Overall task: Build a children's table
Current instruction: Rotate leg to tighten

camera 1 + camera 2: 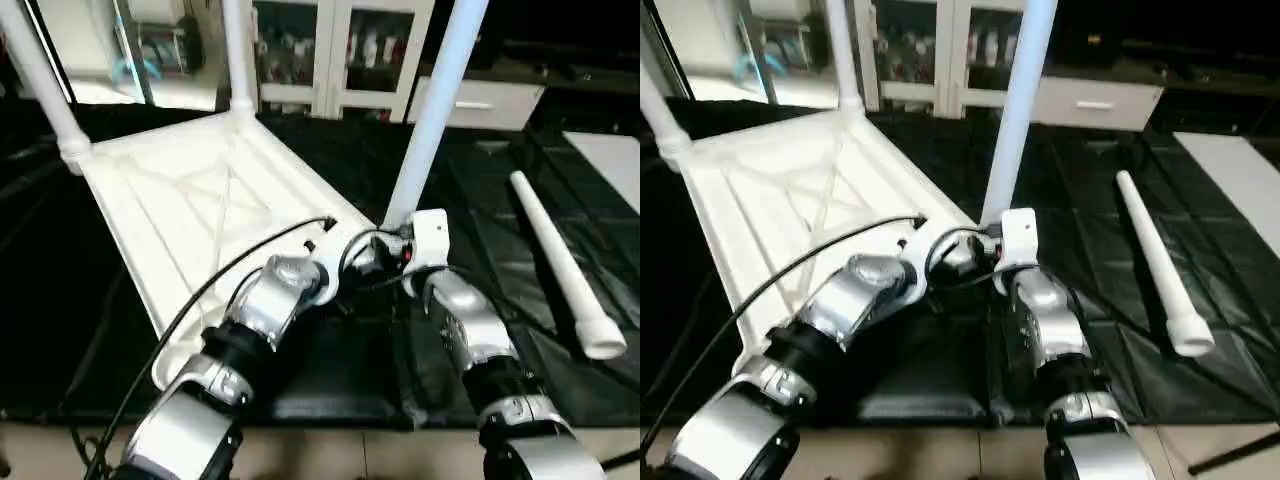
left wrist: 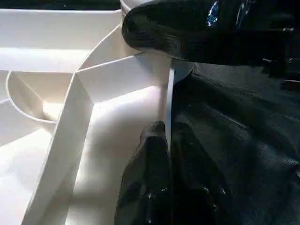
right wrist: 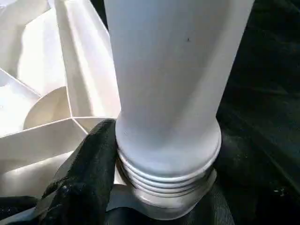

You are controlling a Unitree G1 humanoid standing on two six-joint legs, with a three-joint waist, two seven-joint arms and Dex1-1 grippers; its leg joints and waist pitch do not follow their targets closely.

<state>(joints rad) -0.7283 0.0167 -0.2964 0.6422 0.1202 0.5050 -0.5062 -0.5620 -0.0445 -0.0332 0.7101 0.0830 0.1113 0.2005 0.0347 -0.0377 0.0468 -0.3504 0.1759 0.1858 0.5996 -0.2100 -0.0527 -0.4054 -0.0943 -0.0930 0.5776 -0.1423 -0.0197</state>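
- While I watch from the head camera, the tabletop [image 1: 190, 210] lies underside up on the black-covered bench [image 1: 480, 230], ribs and X-brace showing.
- Three legs stand in corner sockets: two at the far corners [image 1: 35, 70] [image 1: 237, 50], one at the near right corner [image 1: 430, 120].
- Fourth leg [image 1: 560, 265] lies loose on the bench, well to the right.
- My left hand [image 2: 166, 140] is pinched together on the tabletop's thin edge wall beside that near corner.
- My right hand [image 3: 164, 206] stands apart around the near leg's threaded base; one finger [image 3: 89, 173] touches it.
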